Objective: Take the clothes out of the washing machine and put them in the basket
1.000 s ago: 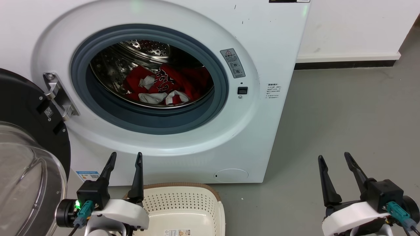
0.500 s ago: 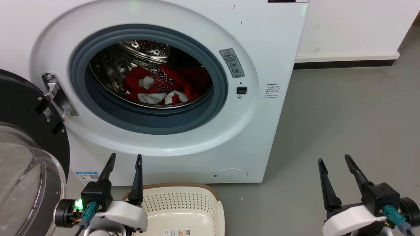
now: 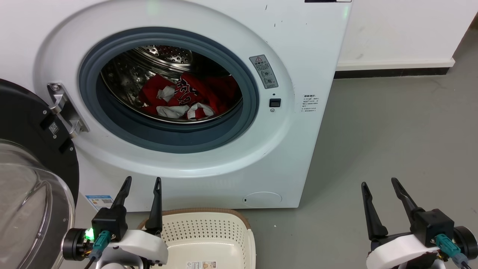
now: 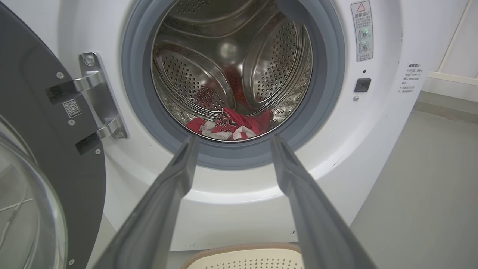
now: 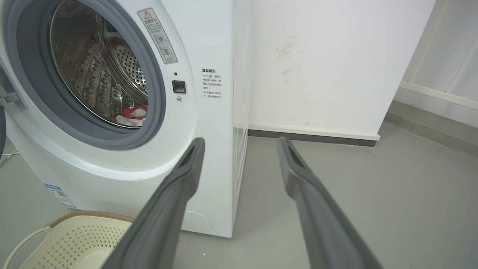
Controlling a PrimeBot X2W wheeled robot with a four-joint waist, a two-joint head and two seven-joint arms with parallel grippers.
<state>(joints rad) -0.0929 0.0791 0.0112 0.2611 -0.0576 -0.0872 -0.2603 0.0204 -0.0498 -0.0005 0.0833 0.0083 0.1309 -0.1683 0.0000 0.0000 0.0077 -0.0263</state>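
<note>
left jaws apart, empty | right jaws apart, empty | clothes [image 3: 209,93] beyond left jaws, part-hidden in washing machine [image 3: 298,56] | basket [image 3: 209,228] beside left jaws, cut off

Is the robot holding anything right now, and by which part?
Nothing is held. The left end effector and right end effector are both open and empty; the clothes lie in the washing machine drum.

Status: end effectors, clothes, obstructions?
Open, empty: left end effector, right end effector. Red clothes in drum. Washer door swung open, nothing blocking porthole.
</note>
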